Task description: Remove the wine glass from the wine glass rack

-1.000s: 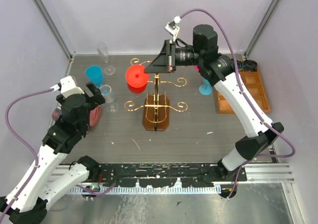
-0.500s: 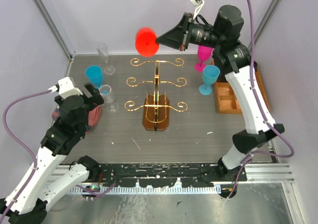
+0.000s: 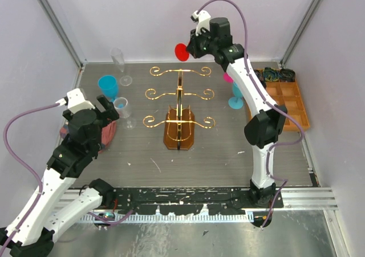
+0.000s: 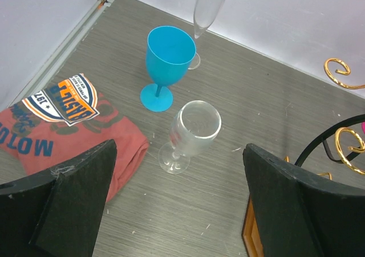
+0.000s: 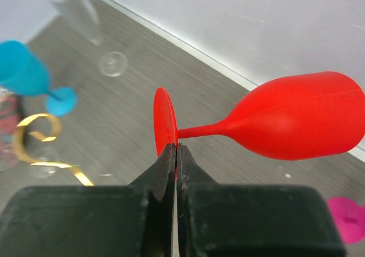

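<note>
Above the back edge of the tabletop (image 3: 228, 149), close to the rear wall, the right hand (image 5: 175, 149) is holding the red wine glass (image 5: 296, 123) up in the air, well apart from the wine glass rack (image 3: 179, 106). The rack is standing mid-tabletop, with open grey surface lying between its base and the arm mounts. A wooden tray (image 3: 288, 106) is crowding the right edge. A blue goblet (image 4: 168, 60), a clear glass (image 4: 191, 131), a flute (image 4: 208, 6) and a red cloth (image 4: 68, 126) are filling the left rear corner.

The right hand's jaws are pinching almost fully together on the rim of the glass's flat foot, and the glass is lying sideways with its bowl pointing away to the hand's right. The right arm is stretching tall, its forearm leaning back toward the wall.

The left hand (image 3: 108, 107) is gaping wide and gripping nothing, hanging on a bent arm over the clear glass, beside the cloth.
</note>
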You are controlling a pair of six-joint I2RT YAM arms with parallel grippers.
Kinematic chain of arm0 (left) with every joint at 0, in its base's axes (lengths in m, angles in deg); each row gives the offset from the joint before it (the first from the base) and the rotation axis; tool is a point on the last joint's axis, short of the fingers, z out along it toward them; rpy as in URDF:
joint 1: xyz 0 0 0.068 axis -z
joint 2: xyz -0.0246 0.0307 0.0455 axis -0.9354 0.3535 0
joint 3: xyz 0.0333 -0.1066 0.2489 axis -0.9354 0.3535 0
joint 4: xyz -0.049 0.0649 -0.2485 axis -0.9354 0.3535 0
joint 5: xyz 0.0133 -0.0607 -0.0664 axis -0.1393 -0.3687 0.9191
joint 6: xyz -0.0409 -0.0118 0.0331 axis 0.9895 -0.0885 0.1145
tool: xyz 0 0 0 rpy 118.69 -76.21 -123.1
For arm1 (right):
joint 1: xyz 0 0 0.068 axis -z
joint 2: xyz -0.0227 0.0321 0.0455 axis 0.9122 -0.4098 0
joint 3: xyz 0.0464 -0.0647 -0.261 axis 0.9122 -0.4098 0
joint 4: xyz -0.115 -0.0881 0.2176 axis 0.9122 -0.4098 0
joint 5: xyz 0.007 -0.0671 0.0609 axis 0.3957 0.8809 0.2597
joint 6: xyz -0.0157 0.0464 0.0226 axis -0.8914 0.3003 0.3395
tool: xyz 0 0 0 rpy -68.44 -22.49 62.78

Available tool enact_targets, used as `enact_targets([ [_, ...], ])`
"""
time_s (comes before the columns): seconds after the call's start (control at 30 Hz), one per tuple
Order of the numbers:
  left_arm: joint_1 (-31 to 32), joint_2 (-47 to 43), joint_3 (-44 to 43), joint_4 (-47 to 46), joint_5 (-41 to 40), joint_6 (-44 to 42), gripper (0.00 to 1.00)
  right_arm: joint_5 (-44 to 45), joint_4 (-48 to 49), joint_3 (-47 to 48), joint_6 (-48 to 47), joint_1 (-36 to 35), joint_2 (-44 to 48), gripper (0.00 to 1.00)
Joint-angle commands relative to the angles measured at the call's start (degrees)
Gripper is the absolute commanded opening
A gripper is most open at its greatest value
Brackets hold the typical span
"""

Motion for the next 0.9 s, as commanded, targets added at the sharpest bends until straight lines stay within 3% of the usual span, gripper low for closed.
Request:
enact_targets([
  [0.0,0.11,-0.2,0.57,-1.66,-0.9,0.04,0.98,8.78,4.45,3.93,-10.02,1.86,-1.63,0.01],
  [0.3,0.14,-0.67,1.6,-1.84,-1.14,-0.72,0.98,20.43,10.52,-0.69,-24.45,1.19,-6.09,0.01],
  [0.53,0.14,-1.12,2.88,-1.81,-1.03,-0.84,0.98,25.9,20.56,-11.23,-35.48,1.49,-5.17,0.01],
  [0.87,0.16,-0.37,4.07,-2.52,-0.42,-0.82,0.98,20.8,28.8,-19.98,-38.74,5.64,-2.99,0.01],
])
